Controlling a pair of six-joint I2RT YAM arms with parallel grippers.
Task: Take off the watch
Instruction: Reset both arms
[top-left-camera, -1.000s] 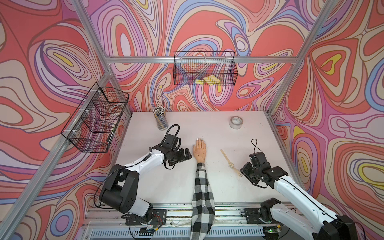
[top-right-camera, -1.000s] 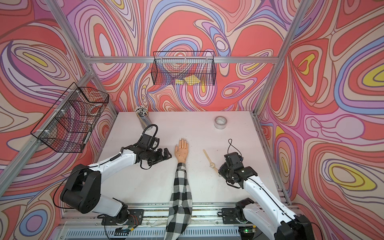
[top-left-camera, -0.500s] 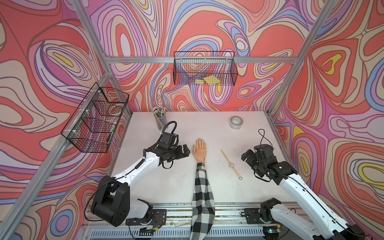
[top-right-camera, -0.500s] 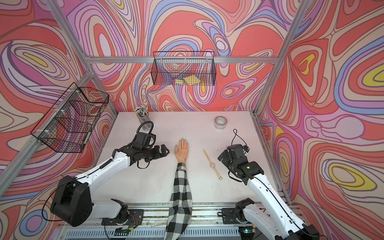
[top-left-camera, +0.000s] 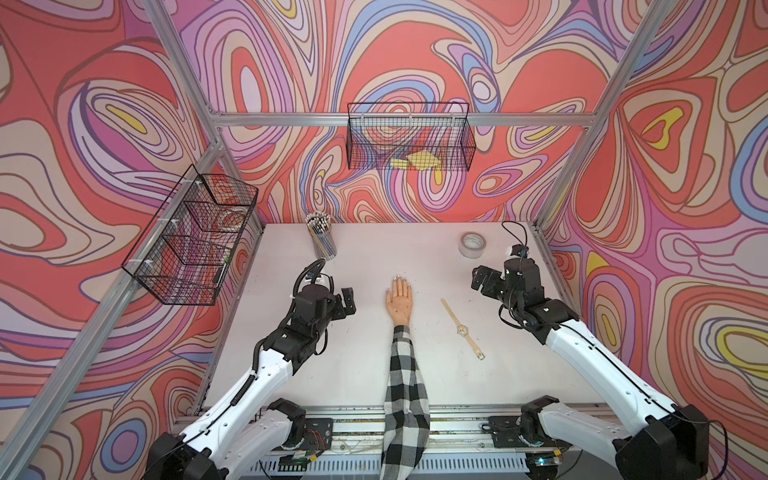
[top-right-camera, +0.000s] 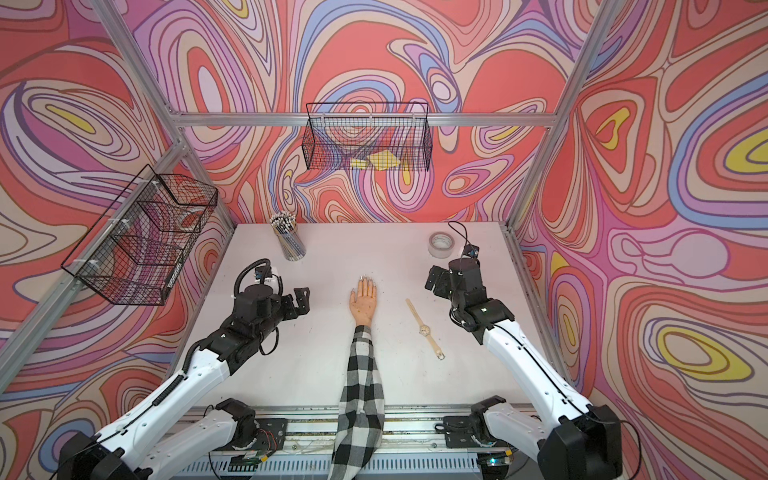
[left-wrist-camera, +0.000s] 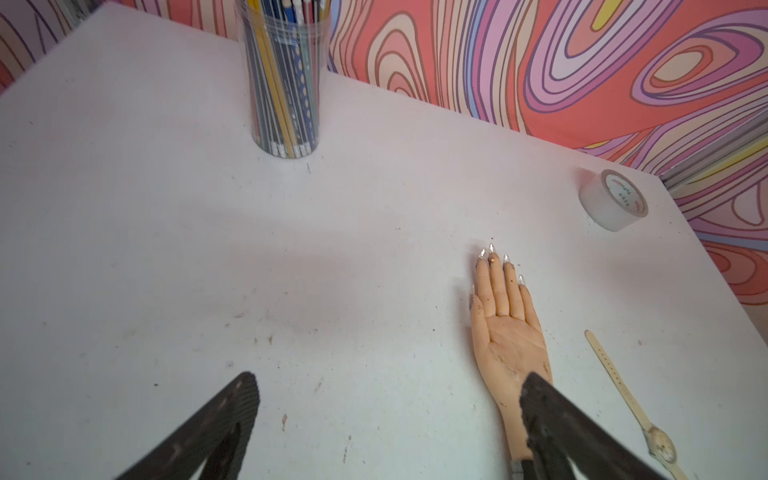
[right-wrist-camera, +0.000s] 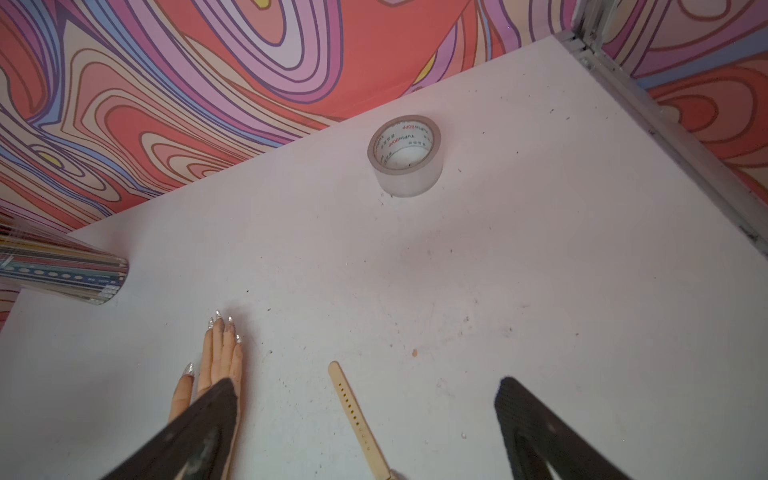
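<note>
The watch (top-left-camera: 462, 329) (top-right-camera: 424, 329) lies unbuckled and stretched flat on the white table, right of the mannequin hand (top-left-camera: 400, 301), whose wrist is bare. Its pale dial (left-wrist-camera: 660, 446) and tan holed strap (right-wrist-camera: 353, 411) touch neither gripper. My left gripper (top-left-camera: 347, 303) (left-wrist-camera: 388, 386) hangs open left of the hand with nothing between its fingers. Right of the watch and farther back, my right gripper (top-left-camera: 482, 282) (right-wrist-camera: 368, 388) is open and empty above the table.
A plaid sleeve (top-left-camera: 405, 395) runs from the hand to the table's front edge. A roll of clear tape (top-left-camera: 472, 244) stands at the back right, a cup of pencils (top-left-camera: 322, 237) at the back left. Wire baskets (top-left-camera: 191, 237) (top-left-camera: 409, 141) hang on the walls.
My right gripper has opened wide and drawn back from the watch's near end toward the far right. My left gripper has pulled away leftward from the mannequin hand. The watch stays flat.
</note>
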